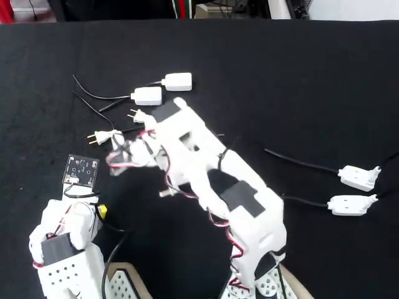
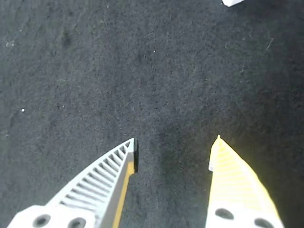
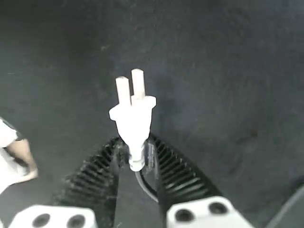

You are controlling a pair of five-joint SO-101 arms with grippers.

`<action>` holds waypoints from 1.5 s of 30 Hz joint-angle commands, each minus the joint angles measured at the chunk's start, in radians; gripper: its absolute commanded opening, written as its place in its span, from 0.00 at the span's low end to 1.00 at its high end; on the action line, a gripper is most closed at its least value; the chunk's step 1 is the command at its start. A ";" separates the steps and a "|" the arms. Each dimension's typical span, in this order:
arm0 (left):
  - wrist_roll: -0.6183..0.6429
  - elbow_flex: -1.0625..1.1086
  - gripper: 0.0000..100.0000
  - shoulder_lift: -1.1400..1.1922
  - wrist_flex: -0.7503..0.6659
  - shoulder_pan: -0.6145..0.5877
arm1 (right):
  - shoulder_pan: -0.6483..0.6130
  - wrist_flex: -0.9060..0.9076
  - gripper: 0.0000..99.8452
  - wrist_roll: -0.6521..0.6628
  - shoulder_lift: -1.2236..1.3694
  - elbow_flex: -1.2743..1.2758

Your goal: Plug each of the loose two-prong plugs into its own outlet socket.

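My right gripper (image 3: 135, 159) is shut on the cord end of a white two-prong plug (image 3: 132, 114), whose prongs point away from the black fingers (image 3: 166, 166). In the high view this plug (image 1: 137, 116) is at the left-centre of the black table, held by the right gripper (image 1: 151, 114). A second loose plug (image 1: 103, 137) lies just beyond it to the left. Two white sockets (image 1: 177, 81) (image 1: 148, 95) lie a little farther back. My left gripper (image 2: 173, 140) stands open above bare cloth, near the front left (image 1: 95, 210).
Two more white socket blocks (image 1: 356, 177) (image 1: 349, 204) with black cords lie at the right edge. Black cords (image 1: 93, 96) trail across the far left. A small black board (image 1: 81, 169) sits above the left arm. The table is covered in black cloth (image 1: 280, 81).
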 commanded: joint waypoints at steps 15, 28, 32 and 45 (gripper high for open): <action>-0.008 -0.005 0.25 -0.006 0.009 -0.004 | 0.083 0.028 0.23 0.006 0.328 -0.506; -0.008 -0.001 0.25 -0.006 0.009 -0.005 | 0.127 0.221 0.35 -0.183 0.252 -0.697; -0.008 -0.001 0.25 -0.006 0.009 -0.007 | 0.146 0.221 0.35 -0.373 0.162 -0.570; -0.008 -0.001 0.25 -0.006 0.009 -0.008 | 0.133 0.081 0.06 -0.991 -0.051 -0.170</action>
